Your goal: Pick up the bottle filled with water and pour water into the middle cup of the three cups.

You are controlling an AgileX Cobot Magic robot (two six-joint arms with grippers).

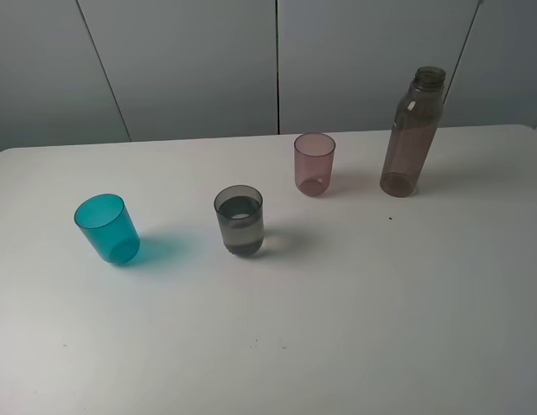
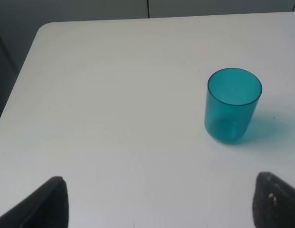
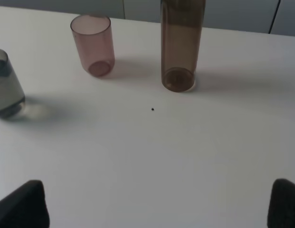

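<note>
Both grippers, left (image 2: pixel 159 202) and right (image 3: pixel 159 204), hang wide open over the table (image 1: pixel 337 328); bottle (image 1: pixel 412 134) stands upright beside the pink cup (image 1: pixel 314 163).

Ahead of the right claw (image 3: pixel 157 209), whose fingers stand wide apart, the white desk (image 3: pixel 195 156) lies bare up to the tall smoky-brown plastic bottle (image 3: pixel 180 45), which stands upright. The small pink translucent tumbler (image 3: pixel 93 45) stands beside the bottle with a clear gap between them. The smoky-grey tumbler (image 3: pixel 5 85) sits nearer, off to one side. Before the left claw (image 2: pixel 159 204), also spread wide, only the teal tumbler (image 2: pixel 232 105) stands, off centre.
</note>
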